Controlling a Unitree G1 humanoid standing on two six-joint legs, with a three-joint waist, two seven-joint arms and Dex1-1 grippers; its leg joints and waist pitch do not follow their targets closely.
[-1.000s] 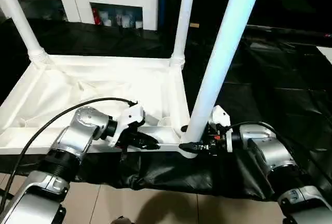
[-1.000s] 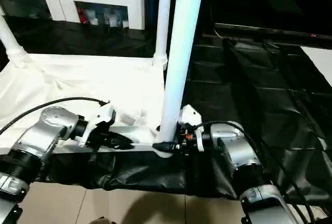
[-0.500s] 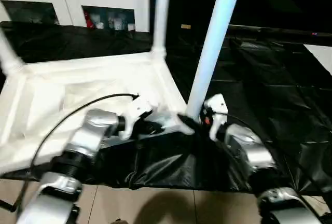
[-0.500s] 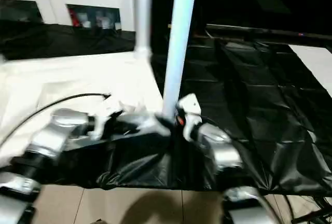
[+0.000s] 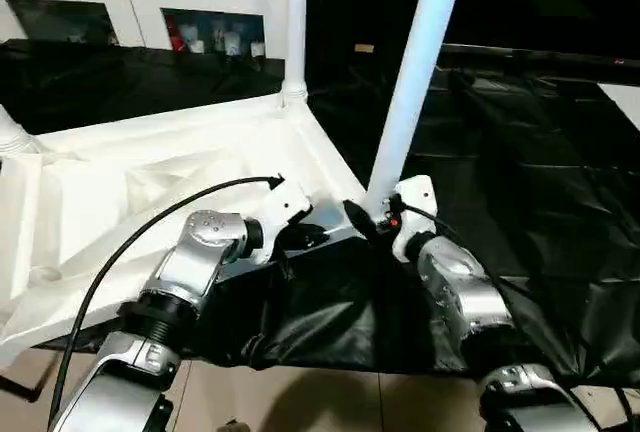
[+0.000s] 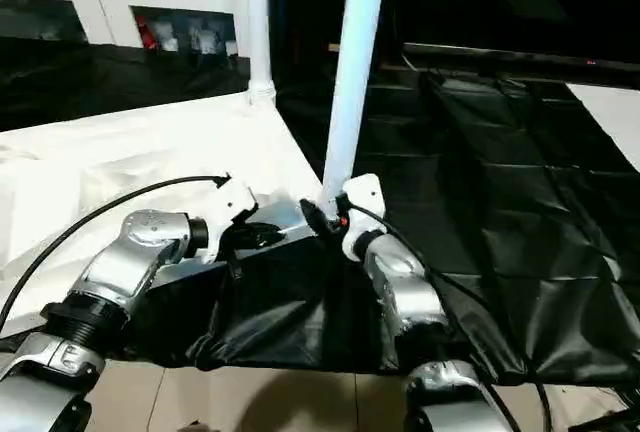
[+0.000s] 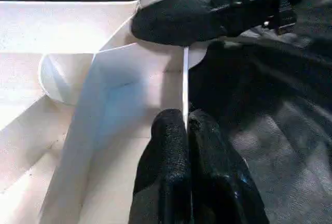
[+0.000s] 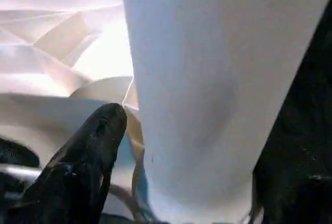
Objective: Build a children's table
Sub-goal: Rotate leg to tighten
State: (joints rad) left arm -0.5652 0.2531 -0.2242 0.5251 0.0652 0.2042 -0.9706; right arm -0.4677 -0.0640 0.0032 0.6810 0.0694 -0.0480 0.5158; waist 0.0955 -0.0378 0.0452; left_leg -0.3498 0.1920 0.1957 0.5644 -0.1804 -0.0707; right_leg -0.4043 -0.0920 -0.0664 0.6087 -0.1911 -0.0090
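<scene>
Table top (image 5: 150, 167) lies upside down on the black-covered work table (image 5: 540, 142), legs pointing up. Left gripper (image 7: 185, 130) is clamped on the thin near rim of the top, fingers (image 7: 166, 151) pressed together with the edge between them, just short of the near corner. Right gripper (image 5: 358, 220) sits at that same corner, straddling the base of the near leg (image 5: 415, 72); one finger (image 8: 88, 156) is against the leg's side, letting go of it. Far leg (image 5: 296, 22) stands at the corner beyond both grippers. White cabinet (image 5: 150, 2) behind the table.
</scene>
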